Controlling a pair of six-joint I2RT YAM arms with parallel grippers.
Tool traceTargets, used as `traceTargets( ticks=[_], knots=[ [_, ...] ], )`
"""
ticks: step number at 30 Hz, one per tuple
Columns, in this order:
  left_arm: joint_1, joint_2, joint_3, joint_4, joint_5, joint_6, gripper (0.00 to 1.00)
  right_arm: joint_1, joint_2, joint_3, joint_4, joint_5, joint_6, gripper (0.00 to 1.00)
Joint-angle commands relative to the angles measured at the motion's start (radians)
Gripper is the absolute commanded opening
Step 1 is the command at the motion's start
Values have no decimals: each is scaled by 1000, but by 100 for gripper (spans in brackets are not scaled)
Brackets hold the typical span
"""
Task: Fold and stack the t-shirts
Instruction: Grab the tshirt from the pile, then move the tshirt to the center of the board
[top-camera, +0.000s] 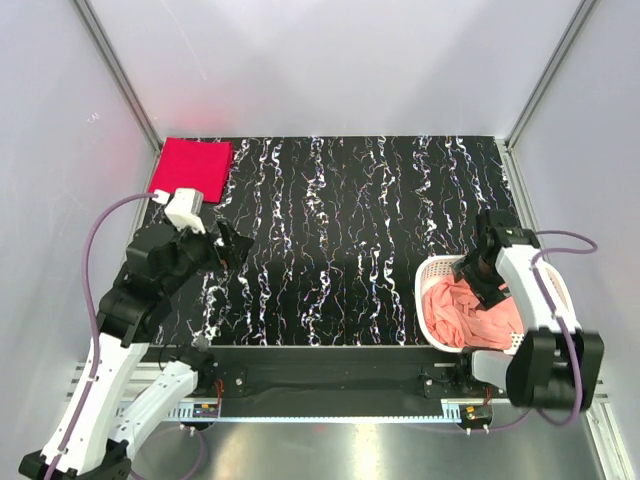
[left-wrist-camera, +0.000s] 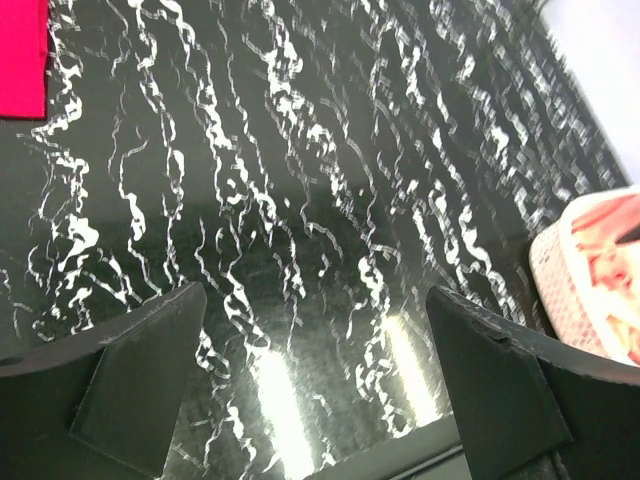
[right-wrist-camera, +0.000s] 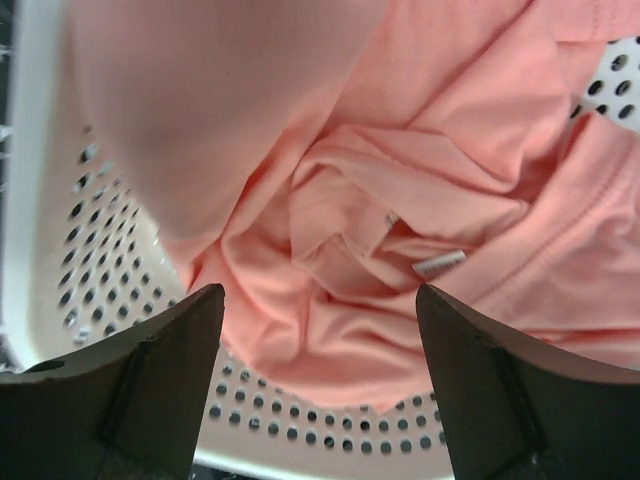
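A crimson red t-shirt (top-camera: 192, 165) lies folded in a neat rectangle at the table's far left corner; its edge shows in the left wrist view (left-wrist-camera: 20, 50). A salmon t-shirt (top-camera: 465, 312) sits crumpled in the white perforated basket (top-camera: 428, 278) at the near right. My right gripper (top-camera: 478, 275) hangs over the basket. In the right wrist view its jaws (right-wrist-camera: 320, 295) stand open, wide apart, just above the bunched salmon t-shirt (right-wrist-camera: 380, 200) with its white neck label. My left gripper (top-camera: 228, 245) hovers open over bare table (left-wrist-camera: 315, 300), holding nothing.
The table is a black mat with white marbling (top-camera: 340, 230). Grey enclosure walls and metal posts bound it at the back and sides. In the left wrist view the basket (left-wrist-camera: 565, 285) shows at the far right. The salmon t-shirt lies under the right fingertips.
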Motion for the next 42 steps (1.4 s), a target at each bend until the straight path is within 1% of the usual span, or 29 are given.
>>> traceTargets(
  ticks=[1, 2, 3, 8, 9, 11, 12, 13, 15, 16, 18, 19, 21, 22, 24, 25, 26, 29, 30, 32, 33, 35, 36, 37, 38, 39, 40, 41, 42],
  knots=[
    [-15, 13, 21, -30, 0, 64, 99, -10, 76, -46, 136, 34, 44, 85],
    [-16, 11, 25, -33, -6, 70, 99, -13, 114, -51, 176, 29, 44, 82],
    [-16, 11, 25, -41, -9, 73, 98, -16, 131, -56, 190, 27, 44, 76],
    [-16, 45, 57, -87, -34, 71, 97, -48, 225, -62, 198, 95, 96, 62],
    [-16, 53, 72, -104, -37, 71, 97, -59, 233, -62, 190, 106, 107, 51],
    [-16, 71, 87, -121, -37, 68, 96, -76, 242, -56, 172, 119, 116, 44],
    [-18, 77, 100, -130, -35, 65, 96, -78, 239, -54, 161, 139, 125, 37],
    [-16, 80, 106, -134, -34, 61, 95, -82, 225, -48, 141, 149, 129, 26],
    [-16, 96, 120, -151, -28, 56, 95, -87, 204, -39, 114, 181, 156, 12],
    [-16, 102, 126, -159, -25, 53, 94, -90, 176, -14, 56, 194, 170, 0],
    [-16, 113, 133, -174, -20, 53, 94, -93, 133, 51, -4, 245, 199, 0],
    [-16, 111, 137, -174, -17, 48, 93, -93, 80, 78, -52, 262, 204, 0],
    [-16, 103, 135, -174, -19, 44, 94, -93, 20, 139, -93, 319, 205, 0],
    [-16, 102, 132, -171, -17, 41, 93, -93, -28, 205, -109, 330, 193, 0],
    [-16, 96, 129, -168, -11, 41, 93, -91, -66, 274, -117, 346, 144, 0],
    [-16, 96, 130, -171, -11, 44, 93, -93, -88, 346, -107, 342, 121, 0],
    [-16, 94, 136, -174, -15, 44, 93, -93, -97, 381, -104, 333, 98, 0],
    [-16, 76, 129, -171, -22, 42, 93, -91, -117, 518, -40, 227, -12, 0],
    [-16, 71, 126, -168, -25, 42, 93, -91, -116, 591, -20, 160, -61, 0],
    [-16, 64, 121, -171, -29, 35, 93, -90, -102, 676, 17, 95, -103, 0],
    [-16, 62, 118, -171, -29, 32, 93, -87, -93, 776, 23, 52, -136, 0],
    [-16, 53, 115, -171, -26, 22, 93, -82, -67, 884, 43, 15, -172, 0],
    [-16, 48, 112, -165, -28, 21, 93, -82, -56, 936, 55, -41, -224, 0],
    [-16, 45, 112, -167, -29, 13, 93, -82, -33, 1043, 92, -80, -252, 0],
    [-16, 37, 112, -167, -35, 10, 93, -82, -22, 1093, 122, -133, -282, 0],
    [-16, 37, 115, -167, -35, 8, 93, -82, -10, 1191, 156, -263, -325, 0],
    [-16, 34, 118, -168, -35, 2, 93, -82, 22, 1240, 220, -323, -330, 0],
    [-16, 34, 123, -168, -32, -1, 93, -82, 42, 1289, 245, -382, -329, 0],
    [-16, 31, 126, -170, -28, -4, 93, -82, 62, 1384, 270, -485, -292, 0]
  ],
)
